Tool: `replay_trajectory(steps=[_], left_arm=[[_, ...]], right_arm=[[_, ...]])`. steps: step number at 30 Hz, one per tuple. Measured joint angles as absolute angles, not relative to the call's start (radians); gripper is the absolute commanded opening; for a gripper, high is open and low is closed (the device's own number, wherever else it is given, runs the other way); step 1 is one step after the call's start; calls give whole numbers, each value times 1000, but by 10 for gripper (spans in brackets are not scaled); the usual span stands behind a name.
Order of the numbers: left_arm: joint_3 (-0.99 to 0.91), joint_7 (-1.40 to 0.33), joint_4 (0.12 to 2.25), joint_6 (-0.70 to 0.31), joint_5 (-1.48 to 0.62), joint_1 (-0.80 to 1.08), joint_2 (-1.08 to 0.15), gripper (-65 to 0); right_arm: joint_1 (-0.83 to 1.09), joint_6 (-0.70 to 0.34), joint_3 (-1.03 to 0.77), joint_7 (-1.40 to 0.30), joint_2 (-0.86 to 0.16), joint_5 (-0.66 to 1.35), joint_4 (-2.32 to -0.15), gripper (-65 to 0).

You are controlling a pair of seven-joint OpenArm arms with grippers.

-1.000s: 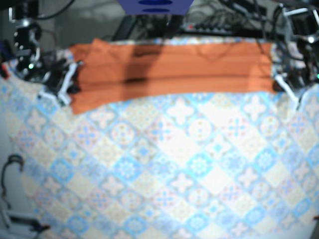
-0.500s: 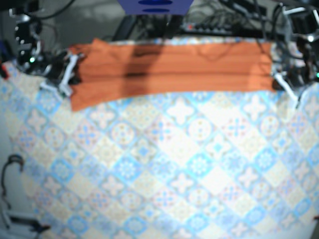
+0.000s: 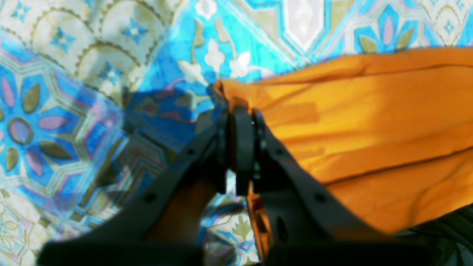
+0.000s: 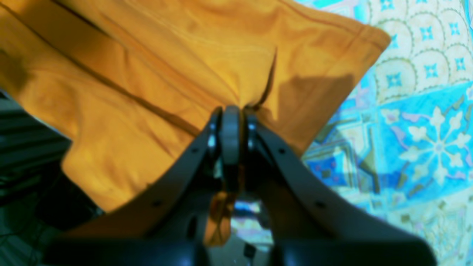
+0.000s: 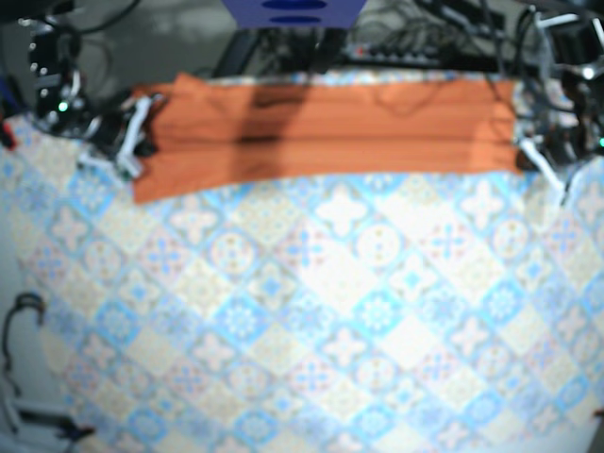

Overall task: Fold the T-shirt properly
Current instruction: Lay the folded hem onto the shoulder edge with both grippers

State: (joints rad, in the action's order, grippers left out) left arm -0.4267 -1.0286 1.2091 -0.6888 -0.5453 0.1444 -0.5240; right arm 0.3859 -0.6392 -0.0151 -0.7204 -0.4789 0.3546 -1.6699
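1. L gripper (image 3: 240, 114): nearest item in the L wrist view. Fingers pressed together, pinching the corner of the T-shirt (image 3: 369, 122). Finger bases run off the bottom edge as a dark blur.
2. Same view: an orange sliver shows under the fingers. Too soft for me to say whether it's cloth or a reflection.
3. R gripper (image 4: 231, 112): also clamped tight, nipping shirt fabric a little in from a corner, and the cloth puckers toward the tips. An orange scrap shows lower down btwn the fingers, out of focus.
4. Tablecloth (image 5: 330, 311): blue/cream tile print. It lies under the shirt in both wrist views, partly darkened by the grippers' shadows.
5. Dark patch at the L edge of the R wrist view, past the shirt's edge. I can't make out what it is.
6. Cable loop (image 5: 19, 316): base view, near left, beside the cloth. Its lower part is lost in blur.
7. Shirt in the base view: a long orange band along the table's far edge, spanning btwn the two grippers. R gripper is at the view's left end, L at its right end. Pic is too soft to read the jaws here.
8. Shadow (image 5: 255, 118): crosses the band left of centre.
9. Cables (image 5: 425, 38): a tangle behind the table; I can't separate the strands.
10. Blue object (image 5: 293, 11): farthest item, cut off by the top edge, unidentifiable.
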Motion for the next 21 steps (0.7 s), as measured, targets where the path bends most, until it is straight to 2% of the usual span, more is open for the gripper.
replay_trajectory(steps=[21], left_arm=[[-421, -999, 1208, -687, -538, 147, -524, -650]], right_arm=[[413, -634, -14, -772, -424, 352, -1724, -646]])
